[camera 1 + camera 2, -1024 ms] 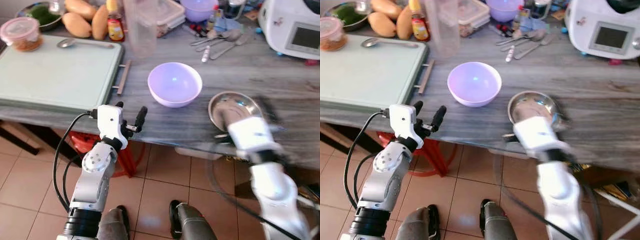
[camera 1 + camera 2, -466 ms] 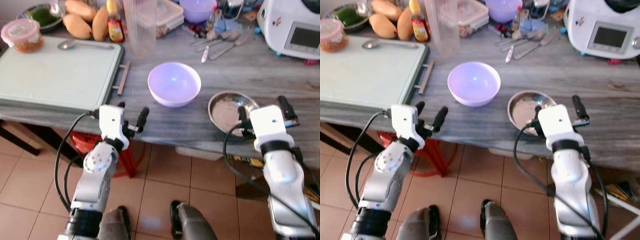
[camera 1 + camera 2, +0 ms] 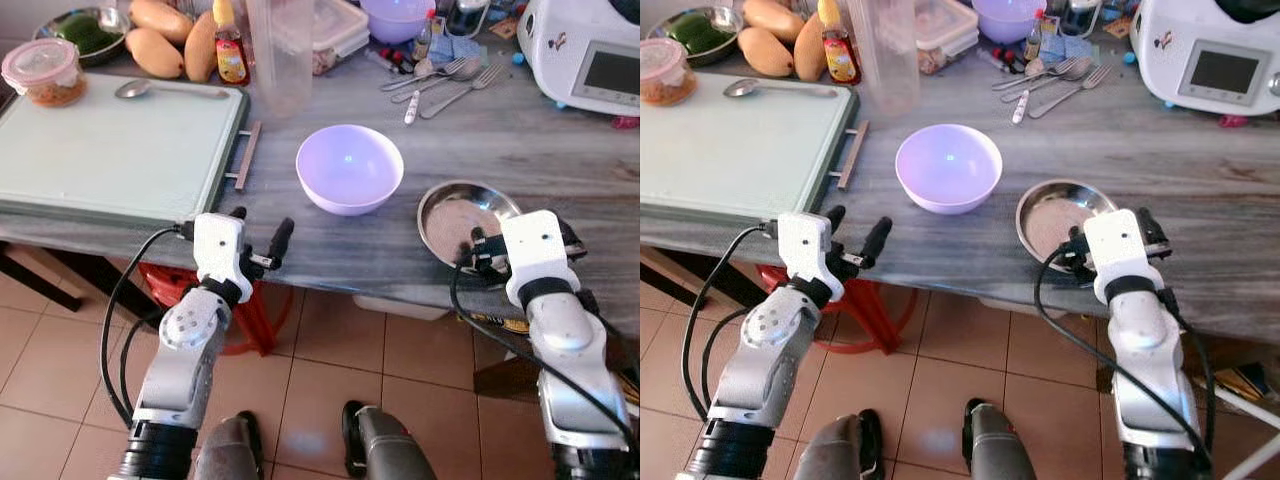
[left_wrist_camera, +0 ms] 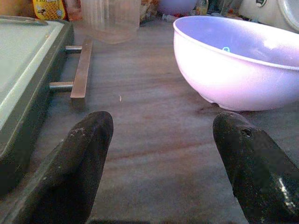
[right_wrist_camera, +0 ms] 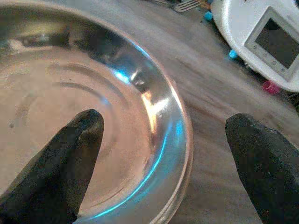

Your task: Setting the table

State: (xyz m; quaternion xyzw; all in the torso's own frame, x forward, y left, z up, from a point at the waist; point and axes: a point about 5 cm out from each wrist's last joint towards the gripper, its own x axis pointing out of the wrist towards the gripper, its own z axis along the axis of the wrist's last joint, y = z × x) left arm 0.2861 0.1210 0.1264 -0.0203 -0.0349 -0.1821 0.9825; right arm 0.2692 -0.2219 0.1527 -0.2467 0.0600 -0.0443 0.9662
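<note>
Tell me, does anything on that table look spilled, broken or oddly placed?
Nothing looks spilled or broken. The one odd spot: the steel plate sits close to the table's near edge, with the right hand open astride its rim, one finger over the inside. The purple bowl stands upright.

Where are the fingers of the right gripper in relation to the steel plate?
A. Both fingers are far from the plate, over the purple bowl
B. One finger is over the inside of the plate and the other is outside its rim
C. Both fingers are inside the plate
B: in the right wrist view the open right gripper straddles the rim of the steel plate, one finger over its inside and one over the table.
</note>
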